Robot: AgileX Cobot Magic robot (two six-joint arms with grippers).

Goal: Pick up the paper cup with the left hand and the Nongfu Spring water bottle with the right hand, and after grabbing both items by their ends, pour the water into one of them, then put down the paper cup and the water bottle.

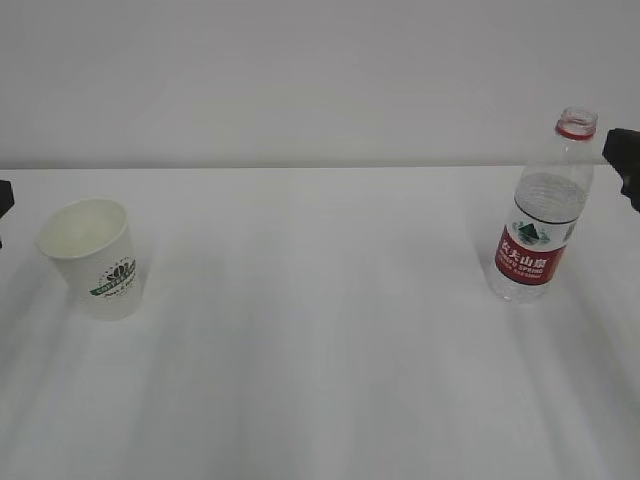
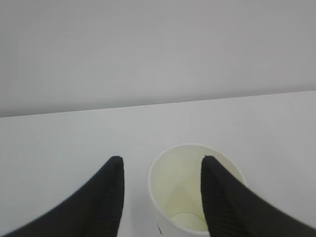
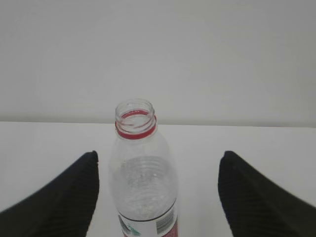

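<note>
Two things are sitting on your white bench [image 1: 320,330]: the paper cup [image 1: 95,258] at the left, standing upright, and the Nongfu Spring water bottle [image 1: 542,220] at the right, uncapped and standing upright. Your left hand [image 2: 160,197] is spreading its jaws part-way, one finger outside the cup [image 2: 195,190] and the other across its rim; you cannot tell whether they are touching it. Your right hand [image 3: 158,195] is holding its jaws wide around the bottle [image 3: 143,177], gripping nothing.
</note>
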